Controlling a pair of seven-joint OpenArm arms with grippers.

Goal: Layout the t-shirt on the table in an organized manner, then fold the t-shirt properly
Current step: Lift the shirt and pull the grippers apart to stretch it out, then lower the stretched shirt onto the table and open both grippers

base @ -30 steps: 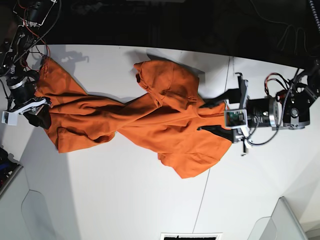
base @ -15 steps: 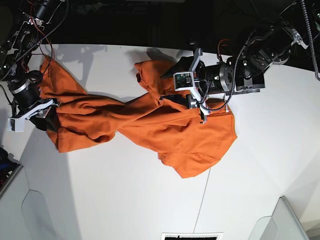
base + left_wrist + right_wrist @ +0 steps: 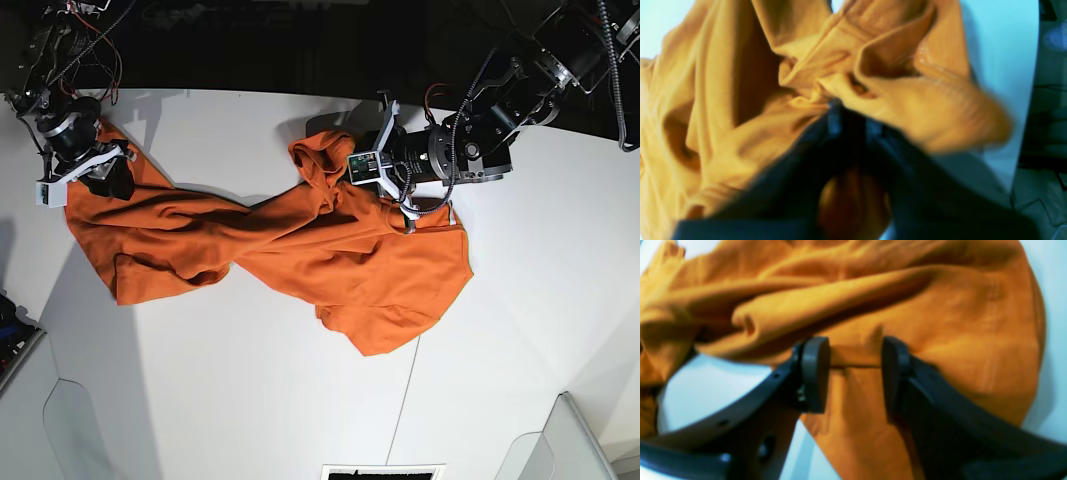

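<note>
Beyond the far edge of the work surface you face a dark backdrop [image 3: 250,50], nearly black, with no wall detail readable. Light falls from above and throws soft grey shadows. At your lower corners stand two translucent panels [image 3: 75,430], one on each side, and a black-and-white patterned card [image 3: 383,472] lies at the near edge.

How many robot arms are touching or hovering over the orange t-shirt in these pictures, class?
2. The left gripper is shut on the t-shirt near its bunched upper middle. The right gripper sits at the shirt's far end, jaws open, straddling cloth.
</note>
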